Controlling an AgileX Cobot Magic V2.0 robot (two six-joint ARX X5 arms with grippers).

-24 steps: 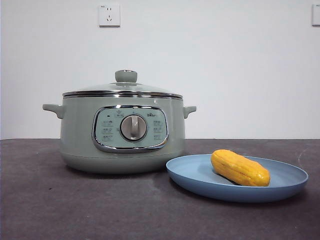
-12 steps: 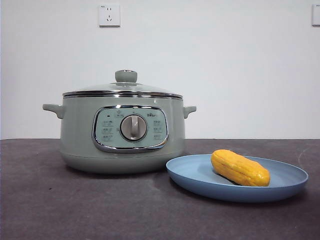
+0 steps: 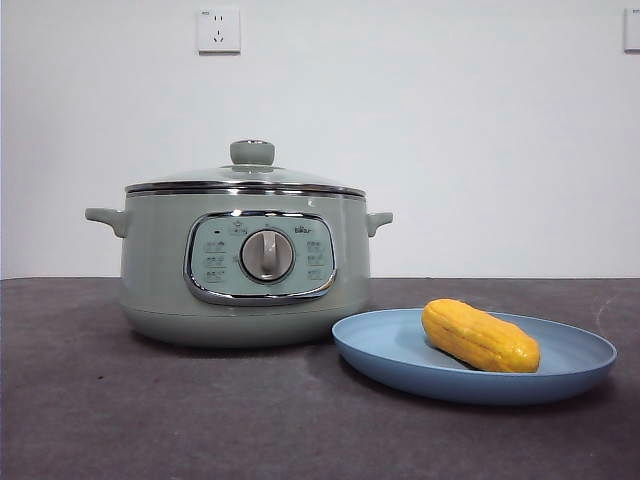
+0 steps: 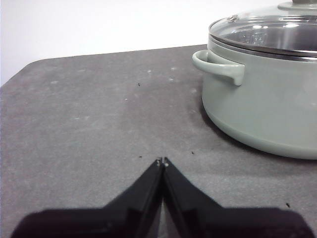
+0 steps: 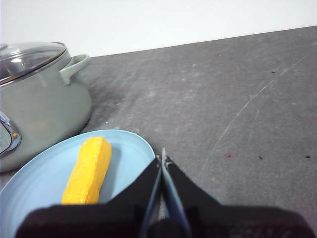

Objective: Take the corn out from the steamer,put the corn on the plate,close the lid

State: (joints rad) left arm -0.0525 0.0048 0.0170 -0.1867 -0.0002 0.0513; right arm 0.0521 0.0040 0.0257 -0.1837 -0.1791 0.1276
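The corn [image 3: 480, 336] lies on the light-blue plate [image 3: 400, 362], to the right of the steamer [image 3: 245, 262]. The glass lid [image 3: 245, 182] sits closed on the steamer, knob up. In the right wrist view the corn [image 5: 89, 170] lies on the plate [image 5: 34, 183] beside the steamer [image 5: 39, 109]. My right gripper [image 5: 162, 159] is shut and empty, over the plate's edge. My left gripper [image 4: 161, 161] is shut and empty above the table, apart from the steamer [image 4: 262, 99] and its lid [image 4: 267, 34]. Neither gripper shows in the front view.
The dark grey table [image 3: 150, 420] runs back to a white wall with a socket [image 3: 218, 30]. The steamer's side handles [image 3: 107, 218] stick out to both sides.
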